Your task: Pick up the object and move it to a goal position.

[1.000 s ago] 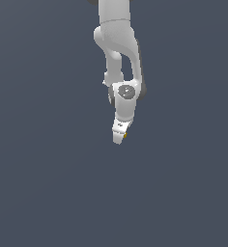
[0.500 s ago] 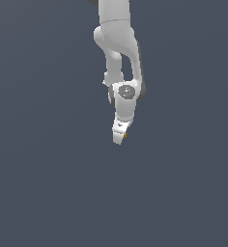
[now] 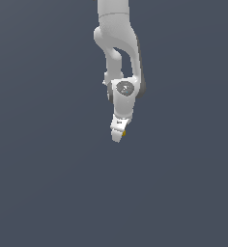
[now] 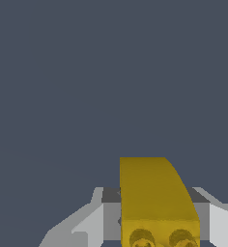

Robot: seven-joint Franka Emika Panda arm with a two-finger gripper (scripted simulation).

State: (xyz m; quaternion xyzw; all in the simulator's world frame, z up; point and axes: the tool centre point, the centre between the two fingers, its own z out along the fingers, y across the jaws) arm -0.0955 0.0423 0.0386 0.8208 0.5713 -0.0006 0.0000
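The object (image 4: 157,200), a mustard-yellow chunk with 1 sloped corner, sits clamped between the 2 fingers of the gripper (image 3: 118,136); the jaws press on both its sides. In the exterior view only a yellow speck shows at the gripper's tip, on the exterior view's right. Everything around the arm (image 3: 117,46) is a flat, even slate-grey expanse (image 3: 38,183), unbroken to every frame edge.

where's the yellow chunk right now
The yellow chunk sits between the fingers of the gripper; in the exterior view only a speck shows at the fingertips, on that view's right.
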